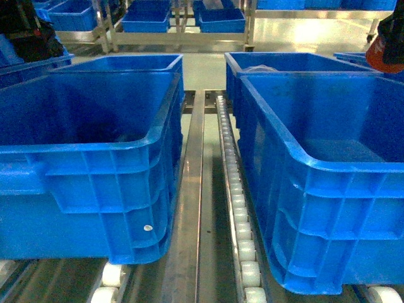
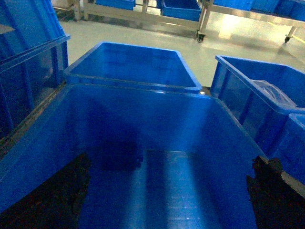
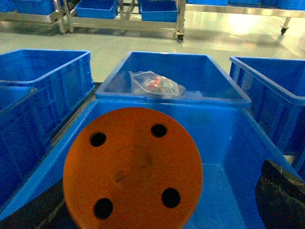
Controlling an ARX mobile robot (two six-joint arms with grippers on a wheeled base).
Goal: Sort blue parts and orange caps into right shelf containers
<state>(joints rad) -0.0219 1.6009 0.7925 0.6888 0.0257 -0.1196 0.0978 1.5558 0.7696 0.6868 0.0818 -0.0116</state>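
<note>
The crates [image 1: 95, 183] are moulded blue plastic, ribbed and faintly glossy. The shelf [image 1: 189, 208] rail is shiny brushed metal, its rollers [image 1: 243, 230] smooth white plastic. The cap [image 3: 133, 169] is matt orange plastic. A bag [image 3: 155, 85] is clear, crinkled film.

Factory or warehouse parts-sorting floor. Large blue crates [image 1: 95, 158] sitting in rows on stainless-steel shelf [image 1: 189, 208], white rollers [image 1: 237, 202] running front to back between steel rails. More steel racks on castor wheels [image 3: 124, 21] standing beyond shelf's far edge, carrying same blue crates. Pale glossy floor [image 3: 224, 28] reflecting overhead light. Clear plastic bag [image 3: 155, 85] holding small parts lying in far crate. Setting showing industrial storage fittings throughout.
</note>
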